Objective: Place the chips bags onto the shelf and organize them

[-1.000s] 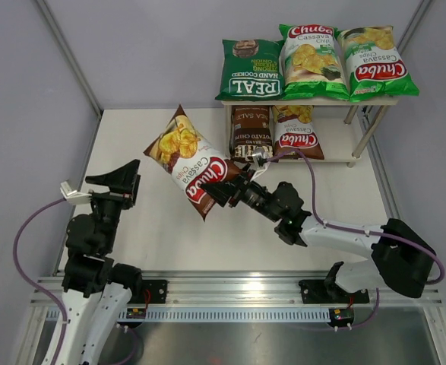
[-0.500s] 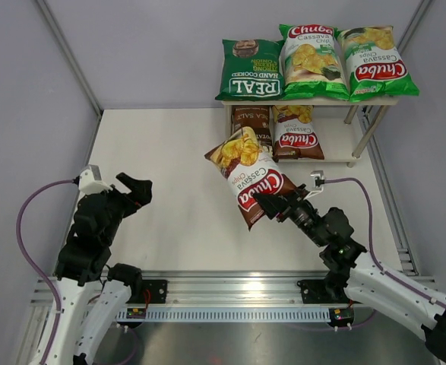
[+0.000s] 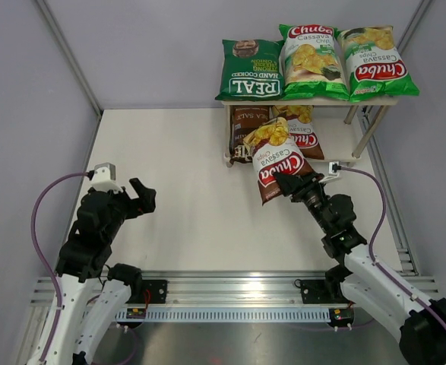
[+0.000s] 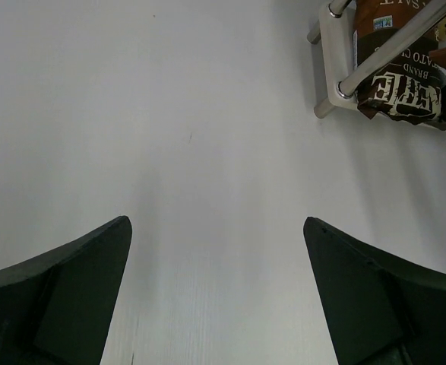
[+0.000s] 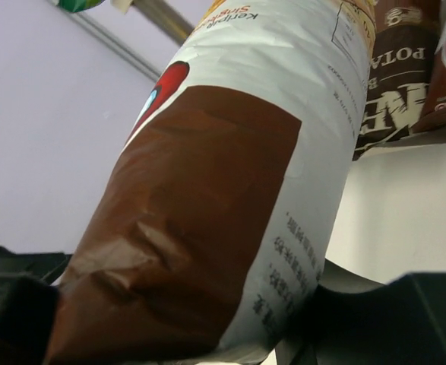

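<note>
Clamping the last brown-red Chuba bag before the lower tier of the shelf, the right gripper has 1 placement left; 5 bags sit shelved; the left gripper gapes empty.

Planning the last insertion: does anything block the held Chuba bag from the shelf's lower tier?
The Kettle bag and a second brown-red Chuba bag sit directly behind the held bag, filling left and middle. The tier's right end looks bare.
</note>
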You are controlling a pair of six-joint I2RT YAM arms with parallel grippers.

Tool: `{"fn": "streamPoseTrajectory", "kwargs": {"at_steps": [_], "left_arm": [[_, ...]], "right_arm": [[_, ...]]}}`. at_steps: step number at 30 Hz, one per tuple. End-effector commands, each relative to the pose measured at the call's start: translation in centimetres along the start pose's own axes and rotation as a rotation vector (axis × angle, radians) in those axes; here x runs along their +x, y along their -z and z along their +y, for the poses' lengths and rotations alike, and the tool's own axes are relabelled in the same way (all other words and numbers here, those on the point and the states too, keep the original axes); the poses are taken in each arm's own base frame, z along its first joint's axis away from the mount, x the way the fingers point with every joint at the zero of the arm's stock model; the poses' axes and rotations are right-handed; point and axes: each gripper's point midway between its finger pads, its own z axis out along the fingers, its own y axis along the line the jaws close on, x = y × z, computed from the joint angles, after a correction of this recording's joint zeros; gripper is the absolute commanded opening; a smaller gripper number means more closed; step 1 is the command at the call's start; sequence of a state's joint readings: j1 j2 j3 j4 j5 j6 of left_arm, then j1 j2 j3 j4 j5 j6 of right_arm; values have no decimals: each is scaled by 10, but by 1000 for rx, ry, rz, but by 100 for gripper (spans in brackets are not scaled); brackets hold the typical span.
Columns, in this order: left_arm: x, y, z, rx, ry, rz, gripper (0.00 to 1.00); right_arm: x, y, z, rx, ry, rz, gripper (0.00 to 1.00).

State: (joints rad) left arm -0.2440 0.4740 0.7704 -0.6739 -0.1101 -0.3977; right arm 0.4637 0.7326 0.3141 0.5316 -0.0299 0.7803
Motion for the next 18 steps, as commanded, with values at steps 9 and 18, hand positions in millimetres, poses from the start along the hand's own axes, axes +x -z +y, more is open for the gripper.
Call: {"fn": "streamPoseTrajectory", "kwargs": {"at_steps": [9,18], "left_arm": [[-7,3,-13,85,-64,-23,99],[-6,4,-17,109,-67,-24,99]], "right_arm": [[-95,-29,3,-173,-52,-180,17],[-144,-42,-36,-173,-47,-257,17]]}}
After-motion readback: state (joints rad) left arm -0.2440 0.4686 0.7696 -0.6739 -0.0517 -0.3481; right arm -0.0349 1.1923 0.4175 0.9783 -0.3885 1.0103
